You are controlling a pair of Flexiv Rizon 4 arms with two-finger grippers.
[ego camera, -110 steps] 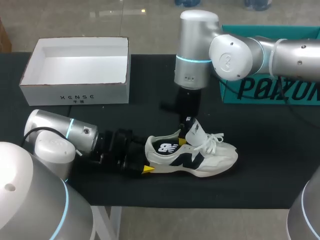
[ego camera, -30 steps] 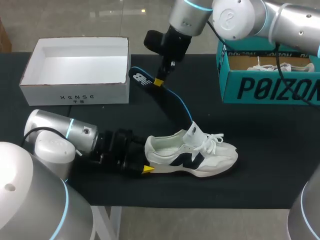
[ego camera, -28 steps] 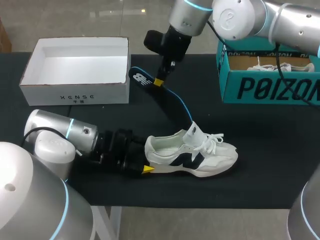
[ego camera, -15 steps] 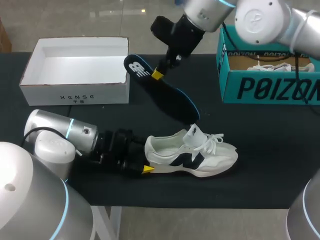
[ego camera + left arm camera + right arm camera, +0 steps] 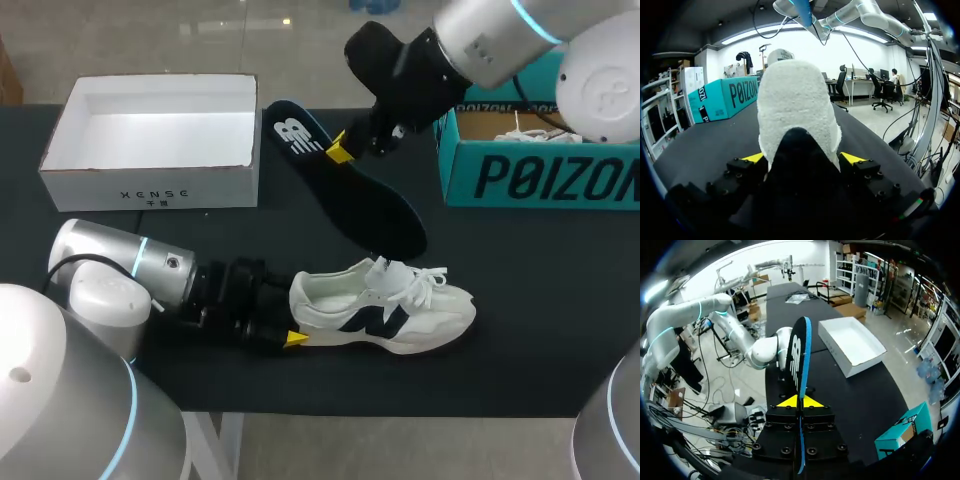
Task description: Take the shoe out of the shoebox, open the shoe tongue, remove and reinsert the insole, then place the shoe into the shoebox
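A white sneaker (image 5: 390,308) with a dark side logo lies on the black table, toe to the right. My left gripper (image 5: 292,313) lies low at its heel, with a yellow-tipped finger on each side, shut on the fuzzy white heel (image 5: 796,107). My right gripper (image 5: 340,150) hangs above the table behind the shoe, shut on the dark blue-edged insole (image 5: 350,190). The insole slants down toward the shoe's tongue, its logo end up by the white box. In the right wrist view the insole (image 5: 800,352) stands edge-on between the closed yellow tips (image 5: 801,401).
An open white shoebox (image 5: 150,185) stands at the back left. A teal shoebox (image 5: 540,175) with another white shoe in it stands at the back right. The black table's front edge (image 5: 400,408) runs just in front of the sneaker.
My right gripper has carried the insole up and to the right, and its toe end has come out of the shoe. The left gripper and the sneaker have stayed put.
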